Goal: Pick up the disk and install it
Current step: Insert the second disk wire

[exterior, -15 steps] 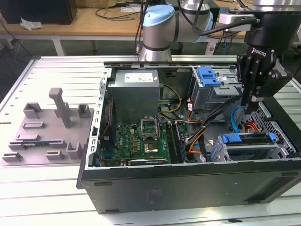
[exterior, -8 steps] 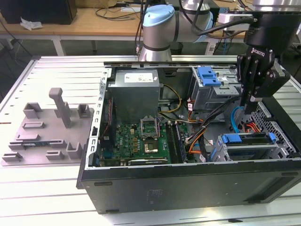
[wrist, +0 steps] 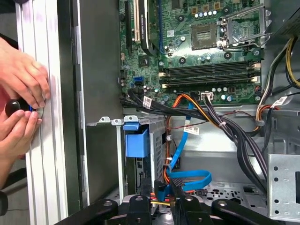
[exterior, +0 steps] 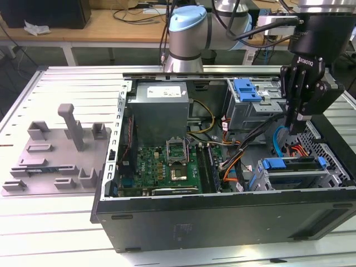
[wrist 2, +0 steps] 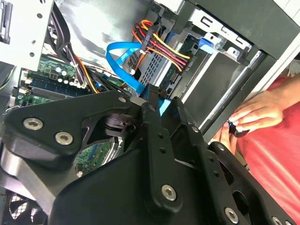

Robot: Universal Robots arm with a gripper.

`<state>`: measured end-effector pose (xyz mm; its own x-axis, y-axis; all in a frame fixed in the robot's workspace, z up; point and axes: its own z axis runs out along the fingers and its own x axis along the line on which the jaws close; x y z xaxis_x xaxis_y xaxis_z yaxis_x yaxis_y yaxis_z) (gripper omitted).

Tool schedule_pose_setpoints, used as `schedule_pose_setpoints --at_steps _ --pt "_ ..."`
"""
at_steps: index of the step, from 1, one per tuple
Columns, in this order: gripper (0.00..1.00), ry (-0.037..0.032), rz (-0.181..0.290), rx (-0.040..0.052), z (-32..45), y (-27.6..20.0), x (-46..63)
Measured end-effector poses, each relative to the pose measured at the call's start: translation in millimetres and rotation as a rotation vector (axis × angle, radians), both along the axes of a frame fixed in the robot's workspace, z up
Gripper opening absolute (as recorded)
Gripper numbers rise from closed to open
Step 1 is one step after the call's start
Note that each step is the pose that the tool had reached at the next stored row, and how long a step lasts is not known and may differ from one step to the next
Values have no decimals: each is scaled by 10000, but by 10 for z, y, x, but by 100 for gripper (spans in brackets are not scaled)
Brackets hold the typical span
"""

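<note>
Black two-finger gripper (exterior: pixel 295 125), jaws part open, above blue-framed silver disk (exterior: pixel 289 167) seated in open black PC case (exterior: pixel 222 214).

— What is everything sitting on?

— A long silver table (exterior: pixel 67 83) made of metal strips with grooves between them.

— What lies on it?

— A big black computer case (exterior: pixel 222 219), lying on its side with the top open. Just beside it, toward the exterior view's left, sits a flat grey plastic tray (exterior: pixel 55 156) with little blocks and one tall post, maybe holders for parts.
</note>
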<state>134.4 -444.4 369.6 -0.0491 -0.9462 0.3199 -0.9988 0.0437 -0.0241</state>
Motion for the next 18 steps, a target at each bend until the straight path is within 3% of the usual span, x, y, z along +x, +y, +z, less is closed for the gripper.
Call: schedule_pose_setpoints --at_steps 14,16,18 --pt "29 0 -10 -17 -29 2 4" --pt "16 0 -14 -17 -31 2 4" --pt "16 0 -20 -17 -33 2 4"
